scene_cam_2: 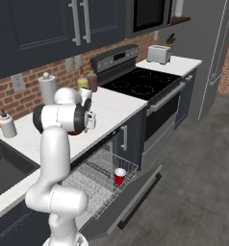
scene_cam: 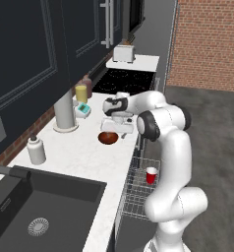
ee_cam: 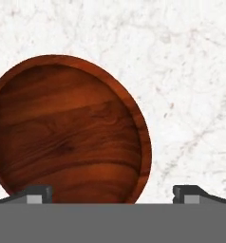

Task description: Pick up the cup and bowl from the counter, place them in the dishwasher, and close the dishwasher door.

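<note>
The reddish-brown bowl [scene_cam: 108,138] sits upright on the white counter [scene_cam: 79,152], near its front edge. My gripper [scene_cam: 115,131] hangs just above it, pointing down, open and holding nothing. In the hand view the bowl [ee_cam: 67,133] lies left of centre on the counter [ee_cam: 191,95], and its right rim falls between the two fingertips [ee_cam: 39,193] of the gripper [ee_cam: 113,194]. The red cup [scene_cam: 151,175] [scene_cam_2: 120,176] stands upright in the pulled-out grey wire rack [scene_cam_2: 95,175] of the dishwasher. The dishwasher door [scene_cam_2: 135,192] is folded down, open.
At the back of the counter stand a pale cylinder [scene_cam: 65,114], a yellow jar [scene_cam: 81,93], a small teal-and-white item [scene_cam: 82,109] and a soap bottle [scene_cam: 36,150]. A dark sink [scene_cam: 35,211] lies to the left; the black stove [scene_cam: 124,81] and a toaster [scene_cam: 124,52] lie beyond.
</note>
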Tool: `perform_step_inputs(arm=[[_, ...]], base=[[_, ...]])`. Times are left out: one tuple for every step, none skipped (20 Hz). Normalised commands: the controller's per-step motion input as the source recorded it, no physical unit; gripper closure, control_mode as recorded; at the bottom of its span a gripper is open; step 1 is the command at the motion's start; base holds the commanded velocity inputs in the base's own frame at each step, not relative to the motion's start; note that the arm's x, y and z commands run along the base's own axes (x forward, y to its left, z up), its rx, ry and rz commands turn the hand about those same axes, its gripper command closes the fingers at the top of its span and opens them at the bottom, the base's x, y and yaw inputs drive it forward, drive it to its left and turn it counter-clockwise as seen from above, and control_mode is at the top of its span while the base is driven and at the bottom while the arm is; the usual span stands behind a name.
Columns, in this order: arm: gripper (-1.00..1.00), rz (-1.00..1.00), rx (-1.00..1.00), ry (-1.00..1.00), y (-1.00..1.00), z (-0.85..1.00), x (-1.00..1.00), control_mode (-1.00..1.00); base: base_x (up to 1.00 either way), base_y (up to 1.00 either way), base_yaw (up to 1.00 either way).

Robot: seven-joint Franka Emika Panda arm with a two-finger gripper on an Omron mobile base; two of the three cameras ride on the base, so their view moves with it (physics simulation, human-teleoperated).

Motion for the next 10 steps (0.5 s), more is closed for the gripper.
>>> perform_step_inputs(arm=[[-1.0, 0.0, 0.0, -0.07, 0.0, -0.29, 0.09, -1.0], [-1.0, 0.0, 0.0, -0.06, 0.0, -0.27, 0.09, -1.0], [-1.0, 0.0, 0.0, -0.07, 0.0, -0.29, 0.06, -1.0], [-1.0, 0.0, 0.0, -0.07, 0.0, -0.29, 0.05, -1.0], [-1.0, 0.0, 0.0, -0.06, 0.0, -0.29, 0.04, -1.0], [-1.0, 0.0, 0.0, -0.06, 0.01, -0.28, 0.03, -1.0], [-1.0, 0.0, 0.0, -0.05, 0.04, -0.28, 0.03, -1.0], [-1.0, 0.0, 0.0, -0.05, 0.04, -0.27, 0.02, -1.0], [-1.0, 0.0, 0.0, -0.06, 0.01, -0.27, 0.0, -1.0], [-1.0, 0.0, 0.0, -0.05, 0.03, -0.28, 0.0, -1.0]], base=[[0.0, 0.0, 0.0], [0.0, 0.0, 0.0], [0.0, 0.0, 0.0], [0.0, 0.0, 0.0], [0.0, 0.0, 0.0], [0.0, 0.0, 0.0], [0.0, 0.0, 0.0], [0.0, 0.0, 0.0], [0.0, 0.0, 0.0], [0.0, 0.0, 0.0]])
